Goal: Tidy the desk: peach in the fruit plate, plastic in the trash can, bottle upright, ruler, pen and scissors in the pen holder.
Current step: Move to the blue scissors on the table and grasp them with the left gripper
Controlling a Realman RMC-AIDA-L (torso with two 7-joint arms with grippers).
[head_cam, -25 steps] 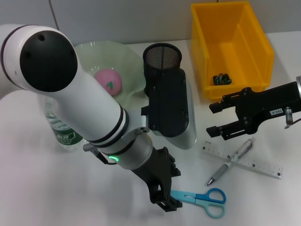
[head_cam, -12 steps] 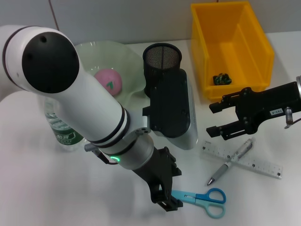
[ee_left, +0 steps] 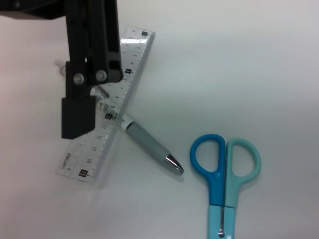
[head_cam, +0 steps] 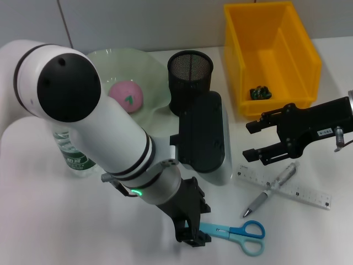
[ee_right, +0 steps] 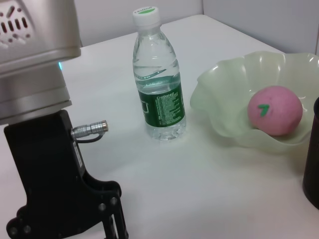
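**Over the scissors**

On a smooth white desk, blue plastic-handled scissors (head_cam: 238, 234) lie with loops at 3 o'clock, blades at 9 beneath the left gripper (head_cam: 192, 236), whose fingers are part open. At 2 o'clock, the right gripper (head_cam: 253, 141) is spread above a clear ruler (head_cam: 309, 194) crossed by a grey pen (head_cam: 270, 189).

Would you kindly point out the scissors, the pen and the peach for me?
scissors (ee_left: 225, 172): left wrist view, where the blue handle loops meet.
pen (ee_left: 147, 143): left wrist view, grey grip.
peach (ee_right: 275, 110): right wrist view, pink front.
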